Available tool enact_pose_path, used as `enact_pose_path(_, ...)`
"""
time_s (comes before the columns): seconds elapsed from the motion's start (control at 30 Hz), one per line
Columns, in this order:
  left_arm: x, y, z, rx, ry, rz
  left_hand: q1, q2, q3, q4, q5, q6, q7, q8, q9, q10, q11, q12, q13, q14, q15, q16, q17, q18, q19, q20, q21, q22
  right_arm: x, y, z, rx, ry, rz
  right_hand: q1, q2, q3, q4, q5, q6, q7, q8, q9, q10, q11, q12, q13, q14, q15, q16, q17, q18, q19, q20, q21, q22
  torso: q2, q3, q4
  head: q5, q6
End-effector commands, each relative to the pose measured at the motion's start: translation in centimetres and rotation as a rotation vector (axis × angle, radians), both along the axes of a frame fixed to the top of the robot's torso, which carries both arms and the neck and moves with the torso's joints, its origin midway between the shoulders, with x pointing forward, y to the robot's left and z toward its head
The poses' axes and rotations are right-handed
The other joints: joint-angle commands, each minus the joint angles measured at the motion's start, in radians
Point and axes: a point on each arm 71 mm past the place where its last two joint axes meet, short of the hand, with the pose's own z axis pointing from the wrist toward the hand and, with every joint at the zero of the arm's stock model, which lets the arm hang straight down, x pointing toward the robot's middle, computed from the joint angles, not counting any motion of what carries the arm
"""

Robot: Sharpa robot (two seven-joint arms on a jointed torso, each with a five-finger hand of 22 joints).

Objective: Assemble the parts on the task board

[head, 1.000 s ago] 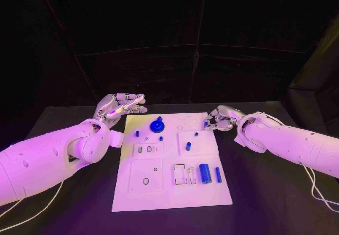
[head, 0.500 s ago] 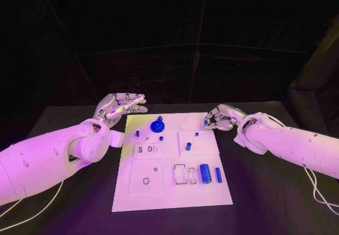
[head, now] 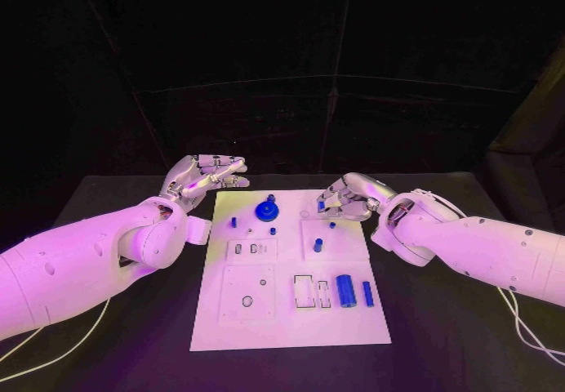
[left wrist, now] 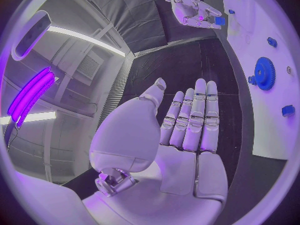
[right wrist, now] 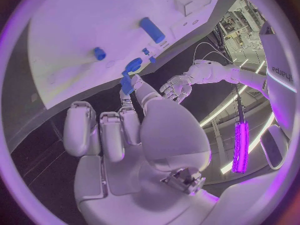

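You'll see your right hand point(head: 344, 198) has slid in over the white board's point(head: 288, 327) far right corner, pinching a small blue peg point(head: 320, 206), while the left hand point(head: 202, 178) stays spread and empty beside the far left corner

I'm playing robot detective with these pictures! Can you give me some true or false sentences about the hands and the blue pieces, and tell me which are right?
1. The right hand pinches a small blue part. True.
2. The left hand holds the blue gear. False: it holds nothing, fingers straight, and the gear sits on the task board.
3. The right hand is over the board's far end. True.
4. The large blue cylinder stands upright. False: it lies flat on the board.
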Motion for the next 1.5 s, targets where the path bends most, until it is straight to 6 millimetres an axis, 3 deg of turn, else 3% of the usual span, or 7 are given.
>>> enact_pose_path(0.03,0.1,-0.1,0.1,-0.012,0.000,0.004,0.003,0.008,0.000,-0.008,0.002,0.005,-0.001,-0.002,0.000,0.003,-0.004,-0.002,-0.001,-0.002,0.000,-0.006,0.001,0.006,-0.002,0.002,-0.004,-0.001,-0.3,1.9,0.3,-0.058,-0.007,-0.052,-0.011,0.000,0.007,0.000,-0.006,0.022,-0.014,0.006,0.000,-0.003,-0.003,-0.005,0.053,0.073,-0.007,0.001,0.105,-0.014,0.001,-0.007,0.002,-0.002,0.000,-0.0023,0.0014,0.010,-0.001)
enact_pose_path(0.13,0.1,-0.2,0.1,-0.016,0.002,0.004,0.002,0.008,0.000,-0.008,0.002,0.005,-0.001,-0.002,0.000,0.003,-0.004,-0.002,-0.001,-0.002,0.000,-0.006,0.001,0.006,-0.002,0.002,-0.004,-0.001,-0.9,4.3,0.5,-0.064,-0.016,-0.021,-0.009,0.000,0.012,-0.002,-0.002,0.023,-0.014,0.005,0.000,-0.003,-0.004,-0.006,0.053,0.073,-0.007,0.000,0.104,-0.014,0.001,-0.008,0.001,-0.003,0.001,0.0004,0.0007,0.017,-0.002)
enact_pose_path(0.53,0.2,-0.2,0.1,-0.018,0.004,0.007,0.002,0.008,0.000,-0.008,0.002,0.005,-0.001,-0.002,0.000,0.003,-0.004,-0.002,-0.001,-0.002,0.000,-0.006,0.001,0.006,-0.002,0.002,-0.004,-0.001,-1.6,11.0,0.2,-0.146,0.000,0.066,-0.017,-0.008,0.014,-0.003,-0.005,0.018,-0.011,-0.002,-0.002,-0.005,-0.002,-0.010,0.050,0.072,-0.007,-0.002,0.099,-0.014,0.000,-0.008,0.000,-0.005,0.001,-0.0007,0.0004,0.042,-0.010)
enact_pose_path(0.73,0.2,-0.3,0.1,-0.018,0.004,0.006,0.002,0.008,0.000,-0.008,0.002,0.005,-0.001,-0.002,0.000,0.003,-0.004,-0.002,-0.001,-0.002,0.000,-0.006,0.001,0.006,-0.002,0.002,-0.004,-0.001,-1.8,12.5,-0.1,-0.171,-0.012,0.082,-0.017,-0.006,0.017,-0.004,-0.001,0.019,-0.012,-0.003,-0.003,-0.005,-0.002,-0.009,0.051,0.072,-0.007,-0.002,0.100,-0.014,0.000,-0.008,0.000,-0.005,0.001,-0.0005,-0.0011,0.052,-0.013)
enact_pose_path(0.87,0.2,-0.3,0.1,-0.019,0.004,0.006,0.002,0.008,0.000,-0.008,0.002,0.005,-0.001,-0.002,0.000,0.003,-0.004,-0.002,-0.001,-0.002,0.000,-0.006,0.001,0.006,-0.002,0.002,-0.004,-0.001,-1.9,13.1,-0.5,-0.183,-0.013,0.083,-0.017,-0.006,0.018,-0.004,0.000,0.019,-0.011,-0.004,-0.003,-0.005,-0.002,-0.009,0.051,0.072,-0.007,-0.002,0.099,-0.014,0.000,-0.008,0.000,-0.005,0.001,0.0000,-0.0011,0.052,-0.015)
enact_pose_path(1.5,0.3,-0.4,0.0,-0.018,0.006,0.004,0.003,0.008,0.001,-0.008,0.002,0.005,-0.001,-0.002,0.000,0.003,-0.004,-0.002,-0.001,-0.002,0.000,-0.007,0.001,0.006,-0.002,0.002,-0.004,-0.001,-2.6,14.6,-2.3,-0.208,0.016,0.118,-0.021,-0.008,0.022,-0.005,0.008,0.018,-0.010,-0.007,-0.003,-0.004,-0.002,-0.009,0.051,0.071,-0.007,-0.003,0.097,-0.013,-0.001,-0.008,-0.001,-0.007,0.001,-0.0005,-0.0006,0.064,-0.021)
